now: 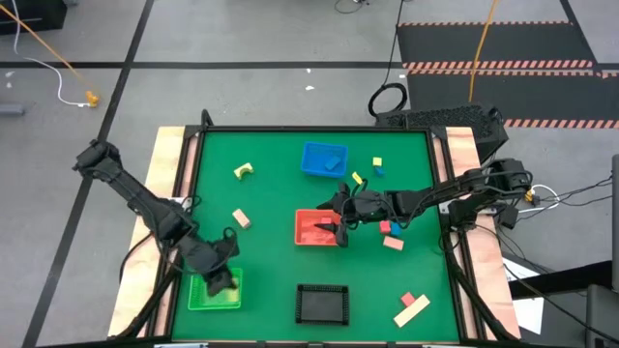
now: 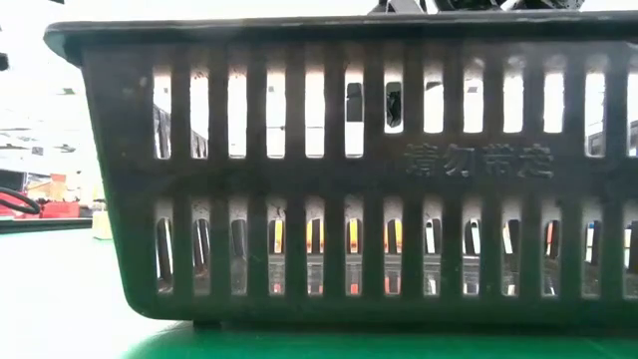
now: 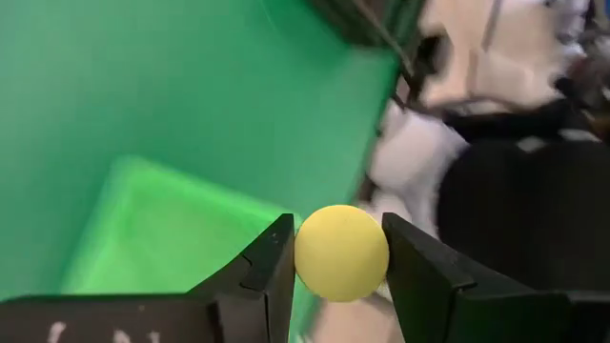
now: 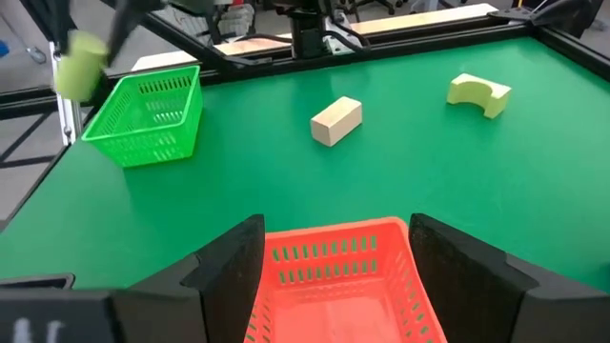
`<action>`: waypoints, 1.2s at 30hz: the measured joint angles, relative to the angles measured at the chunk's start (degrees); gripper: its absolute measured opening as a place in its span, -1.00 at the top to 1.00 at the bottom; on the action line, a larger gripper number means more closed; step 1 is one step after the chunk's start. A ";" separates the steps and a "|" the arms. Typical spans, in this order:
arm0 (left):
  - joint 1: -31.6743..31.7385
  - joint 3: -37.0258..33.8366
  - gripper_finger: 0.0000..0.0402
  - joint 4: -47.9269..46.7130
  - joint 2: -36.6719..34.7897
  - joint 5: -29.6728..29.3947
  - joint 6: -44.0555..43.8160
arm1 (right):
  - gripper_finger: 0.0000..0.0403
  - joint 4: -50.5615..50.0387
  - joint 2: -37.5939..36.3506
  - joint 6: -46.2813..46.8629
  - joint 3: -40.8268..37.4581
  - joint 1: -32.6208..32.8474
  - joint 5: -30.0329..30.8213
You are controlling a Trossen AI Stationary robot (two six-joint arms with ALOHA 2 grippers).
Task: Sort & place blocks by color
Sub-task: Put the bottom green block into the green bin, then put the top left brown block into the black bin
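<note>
A round yellow block [image 3: 341,255] sits between the fingers of my left gripper [image 3: 339,229], which hangs over the green bin [image 1: 215,292] at the table's near left. The right wrist view shows this block [image 4: 80,59] in the air beside the green bin [image 4: 148,116]. My right gripper [image 4: 335,240] stands open over the red bin [image 4: 334,286] in the middle of the table, holding nothing. A yellow arch [image 1: 243,171] and a tan bar [image 1: 241,219] lie on the mat, and several more blocks lie toward the right side. My left gripper pinches the yellow block by two opposite sides [image 3: 305,259] between its two fingers, near their free ends. The fingers slant downward. The block is lifted clear, above the green bin's edge [image 3: 191,191].
A blue bin [image 1: 323,159] stands at the far middle and a black bin [image 1: 321,304] at the near middle; it fills the low view [image 2: 339,170]. Small yellow, blue, red and pink blocks [image 1: 385,228] lie right of the red bin, a tan bar [image 1: 412,310] near right.
</note>
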 joint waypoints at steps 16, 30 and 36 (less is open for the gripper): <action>-7.60 -0.02 0.16 -17.00 2.10 1.40 -19.00 | -0.26 0.05 0.00 -0.11 0.00 0.02 0.00; -5.77 -0.02 0.11 -15.04 1.84 -0.15 -18.39 | -0.26 -1.27 -0.38 1.28 0.00 -0.83 0.24; -2.37 -0.02 0.21 -7.29 1.18 -2.05 -11.14 | -0.26 -6.33 -4.30 5.60 -0.02 -2.83 0.04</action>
